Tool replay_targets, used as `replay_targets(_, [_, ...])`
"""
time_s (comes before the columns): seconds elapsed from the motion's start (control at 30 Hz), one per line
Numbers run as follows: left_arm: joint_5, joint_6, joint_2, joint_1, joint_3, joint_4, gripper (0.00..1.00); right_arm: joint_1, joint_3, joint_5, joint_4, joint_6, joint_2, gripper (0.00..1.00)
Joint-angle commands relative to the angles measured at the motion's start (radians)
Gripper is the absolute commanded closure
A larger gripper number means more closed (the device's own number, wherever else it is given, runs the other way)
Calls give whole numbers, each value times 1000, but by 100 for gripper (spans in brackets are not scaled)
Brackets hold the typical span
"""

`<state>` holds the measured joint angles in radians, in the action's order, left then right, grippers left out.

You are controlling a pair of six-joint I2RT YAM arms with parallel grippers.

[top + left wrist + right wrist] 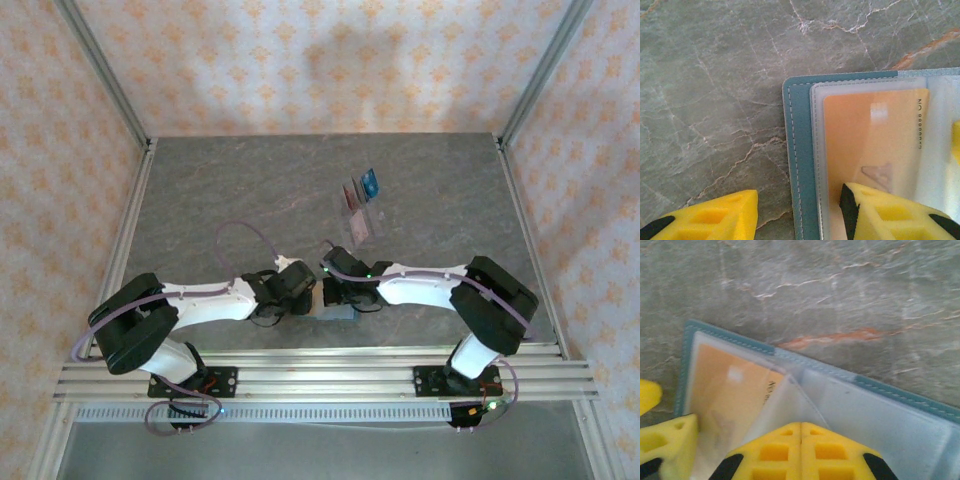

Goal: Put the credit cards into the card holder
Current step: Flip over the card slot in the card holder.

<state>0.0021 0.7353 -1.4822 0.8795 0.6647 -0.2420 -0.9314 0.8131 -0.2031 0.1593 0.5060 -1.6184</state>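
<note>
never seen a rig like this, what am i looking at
Two white robot arms are bolted to a grey stone-look table. One picture looks down from above; the others come from wrist cameras. Each arm ends in a yellow two-fingered hand. Between them lies an open teal fold-over wallet with an orange card inside. The left hand is open, straddling its edge; the right hand is shut, apparently pinching a clear plastic pocket leaf. More cards sit at a clear rack behind.

Bare tabletop (220,190) at left; clear rack (360,222) at right; arms crowded over card holder (335,312)
</note>
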Motion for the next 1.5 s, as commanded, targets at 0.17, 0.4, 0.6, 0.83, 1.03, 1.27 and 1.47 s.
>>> replay_targets(0.17, [70,42,-48,29,-39,63,52,-9,-1,-110,-101,49,-34,100])
replay_targets(0.4, [51,61,32,27,-53,20,52,-1,23,-125,-138,77,-59,86])
replay_targets(0.6, [11,66,163,22,-78,-62,50,9,46,-105,-118,91,-81,83])
replay_targets(0.83, [2,41,253,17,-112,-110,47,11,79,-108,-85,84,-76,77])
replay_targets(1.03, [26,1,280,18,-114,-109,42,12,144,-128,-46,68,-117,76])
replay_targets(1.27, [51,-34,226,18,-94,-96,38,12,204,-148,-17,59,-171,76])
replay_targets(1.47, [63,-45,153,18,-73,-58,37,12,240,-154,4,51,-199,76])
